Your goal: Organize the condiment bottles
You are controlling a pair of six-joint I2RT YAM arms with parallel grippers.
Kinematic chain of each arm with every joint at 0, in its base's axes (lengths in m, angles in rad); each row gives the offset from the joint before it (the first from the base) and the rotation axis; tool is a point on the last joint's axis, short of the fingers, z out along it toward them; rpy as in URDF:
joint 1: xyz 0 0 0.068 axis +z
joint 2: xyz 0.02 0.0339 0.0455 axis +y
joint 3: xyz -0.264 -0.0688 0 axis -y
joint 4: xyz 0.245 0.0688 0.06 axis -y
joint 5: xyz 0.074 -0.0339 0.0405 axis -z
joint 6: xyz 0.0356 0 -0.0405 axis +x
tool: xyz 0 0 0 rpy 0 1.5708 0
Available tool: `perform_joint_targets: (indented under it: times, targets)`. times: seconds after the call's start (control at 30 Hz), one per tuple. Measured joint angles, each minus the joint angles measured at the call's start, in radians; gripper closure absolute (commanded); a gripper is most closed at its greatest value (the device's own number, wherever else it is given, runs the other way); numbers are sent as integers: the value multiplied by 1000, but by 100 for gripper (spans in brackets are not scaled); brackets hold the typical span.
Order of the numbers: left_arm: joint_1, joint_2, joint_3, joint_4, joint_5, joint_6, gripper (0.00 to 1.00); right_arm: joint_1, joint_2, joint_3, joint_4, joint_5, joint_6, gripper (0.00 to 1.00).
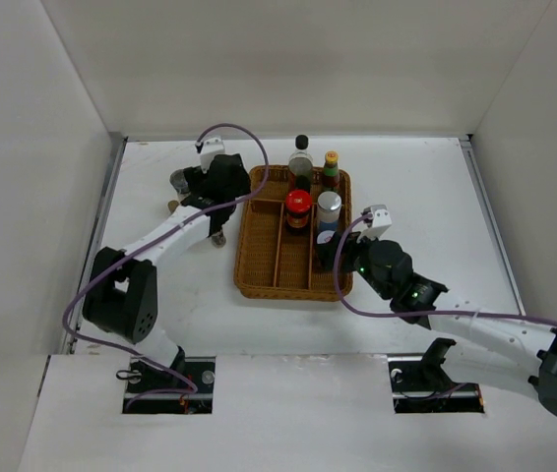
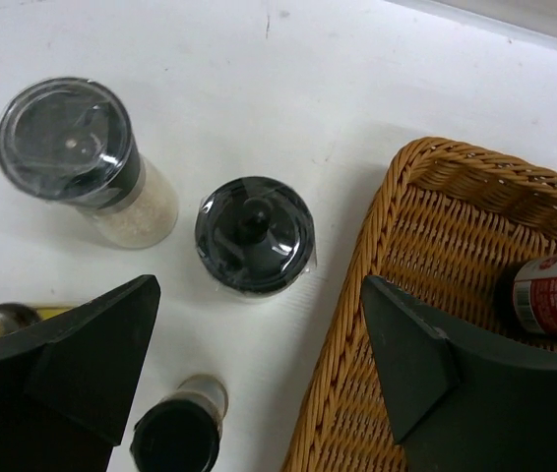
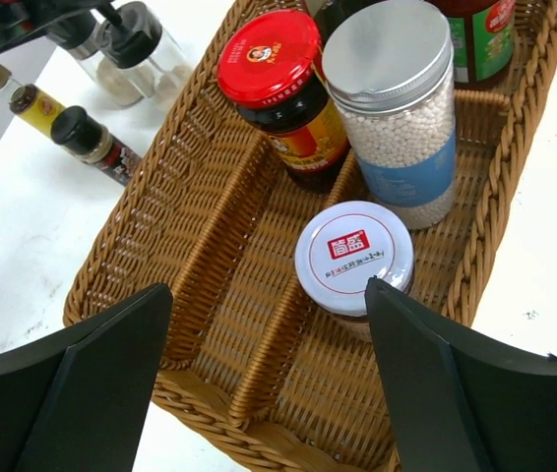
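1. White tabletop [image 1: 426,197] inside pale walls holds everything.
2. Five containers stand in the wicker basket [image 1: 288,270]: red-capped jar [image 3: 269,59], silver-lidded jar [image 3: 389,69], white-lidded jar [image 3: 354,258], tall dark bottle [image 1: 301,157], yellow-capped bottle [image 1: 331,167].
3. Four stand on the table just left of it: clear-lidded shaker [image 2: 72,147], black-capped jar [image 2: 255,234], small black-capped bottle [image 2: 175,438], slim yellow bottle [image 3: 25,98].
4. Left gripper [image 2: 259,295] hangs over that group, jaws spread wide, empty; right gripper [image 3: 269,290] hangs over the basket's near end, likewise spread and empty.
5. Roughly half done, I judge: four to bring in.
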Motion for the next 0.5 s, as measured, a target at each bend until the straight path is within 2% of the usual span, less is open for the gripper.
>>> perform_joint_targets:
  times: [0.33, 0.5]
  targets:
    - [35, 166, 41, 13, 39, 16, 20, 0, -12, 0, 6, -24, 0, 12]
    - [45, 179, 45, 52, 45, 24, 29, 0, -12, 0, 6, -26, 0, 12]
